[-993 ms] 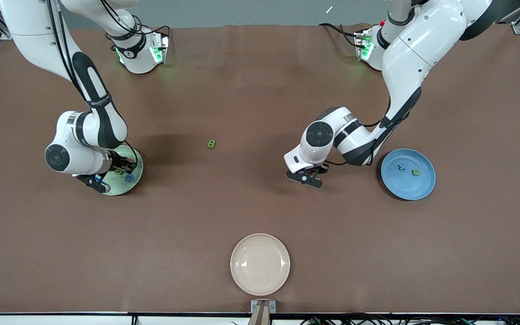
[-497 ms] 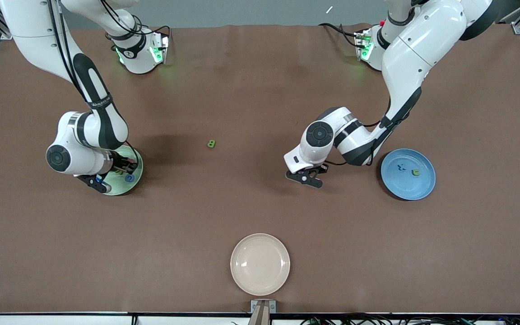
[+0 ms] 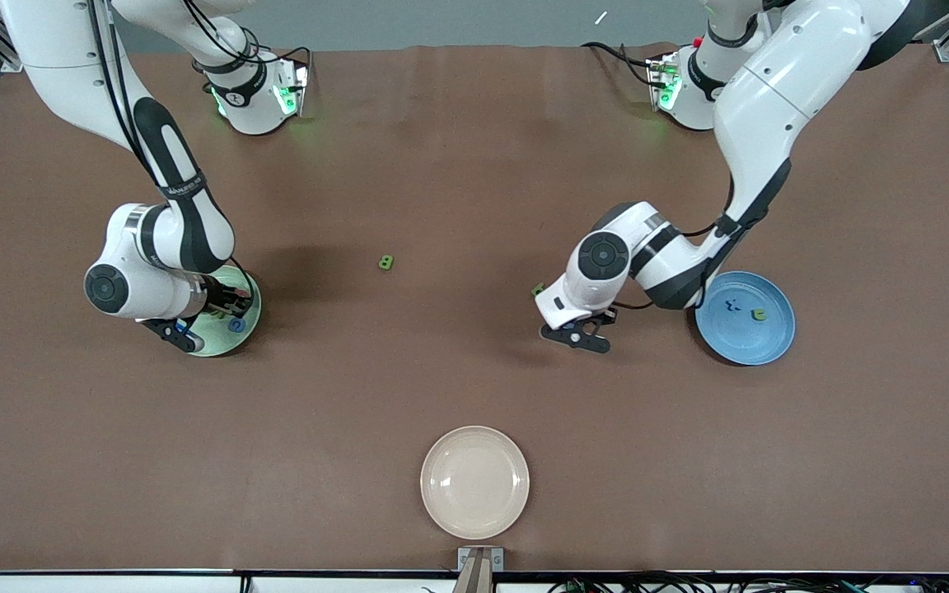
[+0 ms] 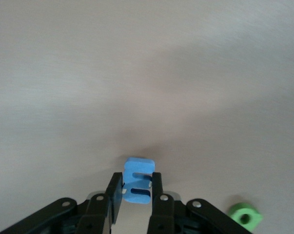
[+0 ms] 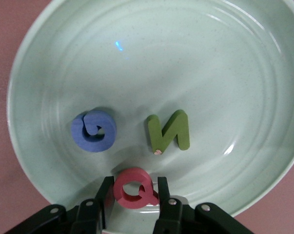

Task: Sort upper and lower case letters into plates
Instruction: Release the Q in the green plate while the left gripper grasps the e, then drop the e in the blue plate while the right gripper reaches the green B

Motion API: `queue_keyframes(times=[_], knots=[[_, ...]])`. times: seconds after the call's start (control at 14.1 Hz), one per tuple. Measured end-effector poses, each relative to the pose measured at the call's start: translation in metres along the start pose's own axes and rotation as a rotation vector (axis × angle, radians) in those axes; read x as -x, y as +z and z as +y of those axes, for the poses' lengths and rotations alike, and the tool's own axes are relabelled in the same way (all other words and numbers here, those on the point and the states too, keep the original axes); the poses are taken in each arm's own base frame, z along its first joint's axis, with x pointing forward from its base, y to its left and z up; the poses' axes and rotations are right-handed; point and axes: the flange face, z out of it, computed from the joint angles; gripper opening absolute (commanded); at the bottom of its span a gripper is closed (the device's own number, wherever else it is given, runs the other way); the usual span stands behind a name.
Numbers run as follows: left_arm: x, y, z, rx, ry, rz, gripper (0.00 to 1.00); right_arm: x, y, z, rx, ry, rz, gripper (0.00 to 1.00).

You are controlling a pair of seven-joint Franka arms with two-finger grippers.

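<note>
Left pincer (image 4: 137, 192) clamped on blue letter (image 4: 138, 179), over bare counter (image 3: 441, 371) near blue plate (image 3: 745, 346). Right pincer (image 5: 133, 195) w/ red Q (image 5: 133, 188) between fingers, over green plate (image 5: 234, 58) holding blue G (image 5: 93, 130) & green N (image 5: 168, 130). Green letter (image 3: 386, 263) mid-counter.

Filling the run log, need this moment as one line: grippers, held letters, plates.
left gripper: shut on blue letter, above table | right gripper: around red Q over pale green plate | plate holds blue letter, green N

Letter G (image 5: 93, 130) beside letter N (image 5: 168, 131) in plate (image 5: 264, 73), letter Q (image 5: 135, 188) nearby
</note>
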Motion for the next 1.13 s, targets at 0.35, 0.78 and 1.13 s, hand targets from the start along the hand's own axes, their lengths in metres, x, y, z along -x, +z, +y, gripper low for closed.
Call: queue_keyframes(times=[0.35,0.78,1.13], knots=[[-0.006,-0.042,-0.087,0.027,-0.012,-0.024,0.05,0.0,0.0,0.0,0.0,0.0,0.0,1.0],[0.036,-0.042,-0.216,-0.002,0.088,-0.058,0.05,-0.003,-0.033,-0.008,0.023,-0.014,-0.084,1.0],[0.075,-0.009,-0.278,-0.045,0.142,-0.092,0.06,0.004,-0.117,-0.021,-0.011,0.014,-0.081,1.0]])
